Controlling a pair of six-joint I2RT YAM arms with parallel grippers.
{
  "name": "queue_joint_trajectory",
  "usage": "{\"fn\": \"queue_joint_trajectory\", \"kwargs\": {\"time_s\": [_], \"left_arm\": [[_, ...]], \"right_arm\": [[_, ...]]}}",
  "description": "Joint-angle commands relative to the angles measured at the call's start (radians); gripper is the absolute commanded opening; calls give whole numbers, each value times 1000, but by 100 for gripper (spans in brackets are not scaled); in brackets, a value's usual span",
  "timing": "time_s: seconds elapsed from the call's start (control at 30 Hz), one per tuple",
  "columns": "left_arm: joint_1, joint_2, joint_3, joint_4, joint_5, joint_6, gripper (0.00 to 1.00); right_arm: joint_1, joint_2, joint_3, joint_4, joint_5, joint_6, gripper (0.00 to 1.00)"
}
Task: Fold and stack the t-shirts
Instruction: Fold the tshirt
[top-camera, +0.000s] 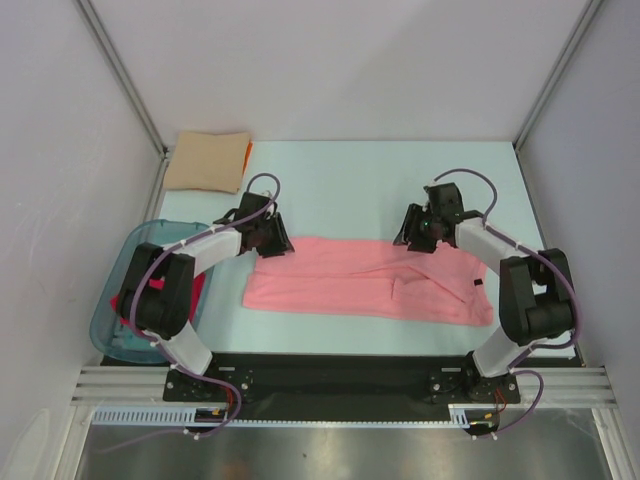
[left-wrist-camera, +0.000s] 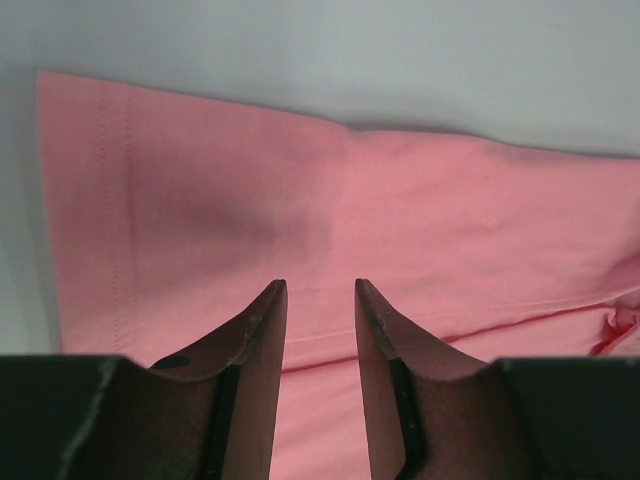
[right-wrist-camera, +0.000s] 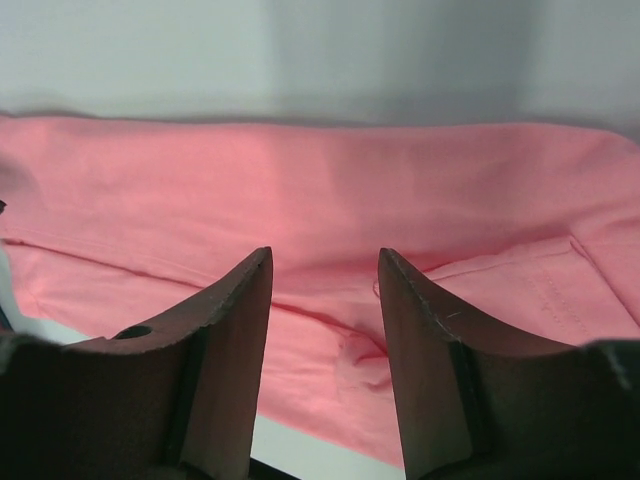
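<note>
A salmon-pink t-shirt (top-camera: 365, 278) lies on the table as a long folded band, with a small dark label (top-camera: 478, 286) near its right end. My left gripper (top-camera: 272, 242) is open and empty over the band's far left edge; the pink cloth (left-wrist-camera: 300, 210) fills its wrist view. My right gripper (top-camera: 418, 238) is open and empty over the band's far right edge, above the pink cloth (right-wrist-camera: 330, 210). A folded tan t-shirt (top-camera: 207, 160) lies at the back left on an orange one (top-camera: 247, 152). A crimson-pink t-shirt (top-camera: 190, 290) sits in the tub.
A translucent teal plastic tub (top-camera: 112, 330) stands at the left by the left arm's base. White walls enclose the table on three sides. A black rail (top-camera: 320, 372) runs along the near edge.
</note>
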Motion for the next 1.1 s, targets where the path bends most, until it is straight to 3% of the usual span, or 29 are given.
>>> {"fn": "queue_joint_trajectory", "kwargs": {"time_s": [0.0,0.33,0.83,1.07], "left_arm": [[8,2,3,12,-23,-21,39],[28,-1,-42,15,-29,-41,39],[29,-19,-43,17,-46,-38,39],[15,-40,-34,31,-3,-38,39]], "right_arm": [[8,29,43,-4,-9,-39,52],[15,64,22,-70,22,-67,53],[52,-294,-185,-136,19,-3,54],[-118,-283,-128,-136,11,-98,61]]}}
